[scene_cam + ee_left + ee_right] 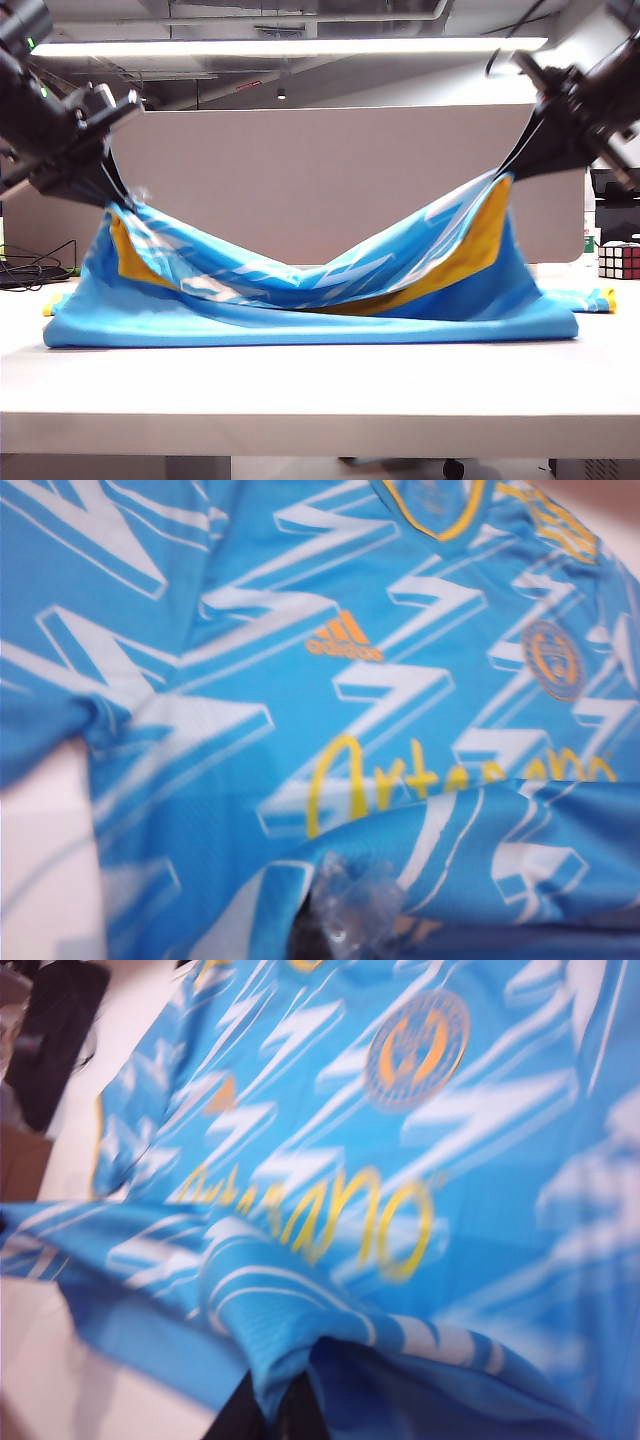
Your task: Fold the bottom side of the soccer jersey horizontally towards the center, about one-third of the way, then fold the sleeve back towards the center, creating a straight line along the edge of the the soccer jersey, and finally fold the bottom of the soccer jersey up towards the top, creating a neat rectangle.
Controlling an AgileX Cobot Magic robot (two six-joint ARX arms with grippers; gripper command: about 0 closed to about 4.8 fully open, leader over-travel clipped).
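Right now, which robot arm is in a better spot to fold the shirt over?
Neither, probably: left gripper and right gripper each pinch a raised end of the soccer jersey, so both should carry it together.

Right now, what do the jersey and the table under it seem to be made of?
The soccer jersey looks like thin, smooth synthetic knit: it sags softly between the left gripper and right gripper, both shut on it. The table looks like matte, pale laminate, though that is uncertain.

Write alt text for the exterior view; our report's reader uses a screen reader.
Two grippers, left and right, each shut on the jersey, lift an edge off the table so it sags between them. A Rubik's cube sits at far right.
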